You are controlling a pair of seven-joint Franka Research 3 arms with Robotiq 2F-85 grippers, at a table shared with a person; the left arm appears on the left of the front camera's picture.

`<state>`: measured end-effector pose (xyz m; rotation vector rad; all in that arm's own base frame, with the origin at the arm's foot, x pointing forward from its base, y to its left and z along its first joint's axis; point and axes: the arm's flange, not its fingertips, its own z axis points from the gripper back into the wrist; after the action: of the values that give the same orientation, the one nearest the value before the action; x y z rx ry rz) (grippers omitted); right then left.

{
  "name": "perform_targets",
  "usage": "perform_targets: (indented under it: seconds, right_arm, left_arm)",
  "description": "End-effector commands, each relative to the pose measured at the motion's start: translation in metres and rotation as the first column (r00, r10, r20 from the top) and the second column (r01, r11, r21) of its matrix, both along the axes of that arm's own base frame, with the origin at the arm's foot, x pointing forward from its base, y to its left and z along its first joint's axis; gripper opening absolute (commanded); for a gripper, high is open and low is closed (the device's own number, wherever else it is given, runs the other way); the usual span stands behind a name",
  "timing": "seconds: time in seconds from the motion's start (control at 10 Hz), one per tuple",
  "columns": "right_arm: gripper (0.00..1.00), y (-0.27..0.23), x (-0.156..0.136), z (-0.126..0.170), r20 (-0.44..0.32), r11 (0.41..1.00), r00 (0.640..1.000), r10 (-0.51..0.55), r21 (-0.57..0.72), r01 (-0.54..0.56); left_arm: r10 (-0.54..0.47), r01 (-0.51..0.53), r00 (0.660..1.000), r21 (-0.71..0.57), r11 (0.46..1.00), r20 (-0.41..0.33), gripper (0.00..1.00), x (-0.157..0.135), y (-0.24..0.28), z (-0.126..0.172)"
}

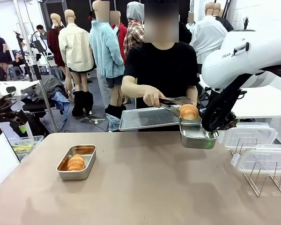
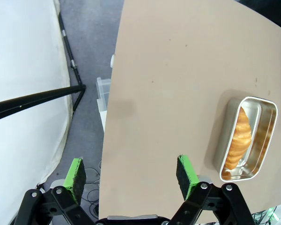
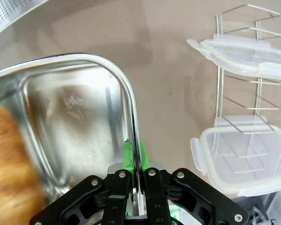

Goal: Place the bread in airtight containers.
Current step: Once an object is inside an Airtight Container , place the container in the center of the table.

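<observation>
While the person's hand (image 1: 153,97) is lowering one roll (image 1: 188,111) with tongs (image 1: 175,101) into the steel tin (image 3: 75,108), the right gripper (image 3: 136,187) is pinching that tin's rim, pressed together on the thin wall. It should be holding the tin level and motionless, since the weight is landing far from the pinch. The left gripper (image 2: 131,176) is hanging spread above the table's left edge, away from the other tin (image 2: 271,131), where the other roll (image 2: 241,140) is lying.

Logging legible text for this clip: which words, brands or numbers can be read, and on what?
"FRA": letters on the white right arm casing, the rest of the word not readable.
None readable on the steel tin on the table, the lifted steel tin, the clear lids or the perforated tray.
</observation>
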<state>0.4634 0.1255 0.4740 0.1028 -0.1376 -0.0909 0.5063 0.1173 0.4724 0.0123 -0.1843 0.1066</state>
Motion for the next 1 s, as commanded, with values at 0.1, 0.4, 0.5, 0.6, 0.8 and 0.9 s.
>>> perform_targets:
  seconds: [0.1,0.4,0.5,0.6,0.8,0.9]
  right_arm:
    - [0.0,-0.0001,-0.0028,0.0009,0.008,1.0,1.0,-0.001,0.003,0.001]
    - [0.0,-0.0001,-0.0028,0.0009,0.008,1.0,1.0,-0.001,0.003,0.001]
    - [0.0,-0.0001,-0.0028,0.0009,0.008,1.0,1.0,-0.001,0.003,0.001]
    - [0.0,-0.0001,-0.0028,0.0009,0.008,1.0,1.0,-0.001,0.003,0.001]
    - [0.0,-0.0001,-0.0028,0.0009,0.008,1.0,1.0,-0.001,0.003,0.001]
    - [0.0,-0.0001,-0.0028,0.0009,0.008,1.0,1.0,-0.001,0.003,0.001]
  left_arm:
    - [0.002,-0.002,1.0,0.001,1.0,-0.001,1.0,-0.0008,-0.0001,0.0023]
    - [0.002,-0.002,1.0,0.001,1.0,-0.001,1.0,-0.0008,-0.0001,0.0023]
    - [0.002,-0.002,1.0,0.001,1.0,-0.001,1.0,-0.0008,-0.0001,0.0023]
    - [0.002,-0.002,1.0,0.001,1.0,-0.001,1.0,-0.0008,-0.0001,0.0023]
    - [0.002,-0.002,1.0,0.001,1.0,-0.001,1.0,-0.0008,-0.0001,0.0023]
    - [0.002,-0.002,1.0,0.001,1.0,-0.001,1.0,-0.0008,-0.0001,0.0023]
